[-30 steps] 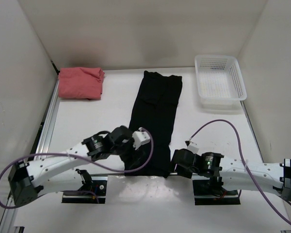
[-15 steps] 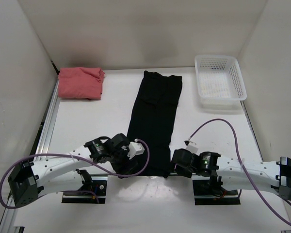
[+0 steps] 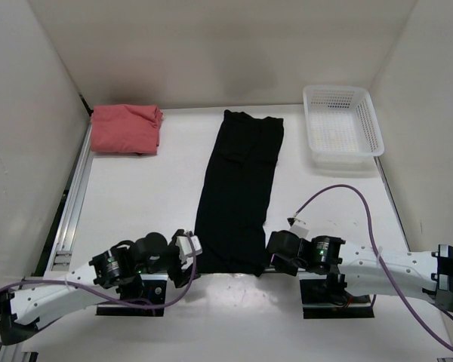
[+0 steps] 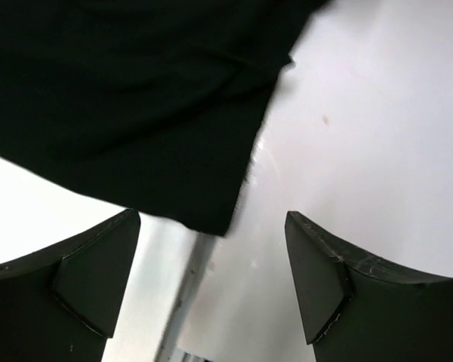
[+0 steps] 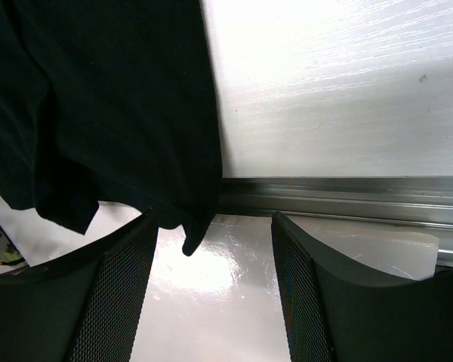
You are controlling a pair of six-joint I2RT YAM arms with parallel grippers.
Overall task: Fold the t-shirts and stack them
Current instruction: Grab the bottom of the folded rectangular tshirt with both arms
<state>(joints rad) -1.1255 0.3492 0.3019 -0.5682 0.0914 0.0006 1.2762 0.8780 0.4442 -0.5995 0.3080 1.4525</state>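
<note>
A folded salmon pink t-shirt (image 3: 126,130) lies at the far left corner of the white table (image 3: 143,196). The left gripper (image 4: 210,230) sits low at the near edge, jaws wide and holding nothing, with the near corner of a black t-shirt (image 3: 240,188) just ahead. That shirt lies mid-table as a long strip. The right gripper (image 5: 213,226), jaws apart, flanks its other near corner — not gripping it. A white basket (image 3: 341,128) stands far right.

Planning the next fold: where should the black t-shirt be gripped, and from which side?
Take the black t-shirt by its two near hem corners, coming from the near side. It lies flat, but that hem overhangs the table edge, so a finger can probably slip underneath. The open left gripper and right gripper each face one.
</note>
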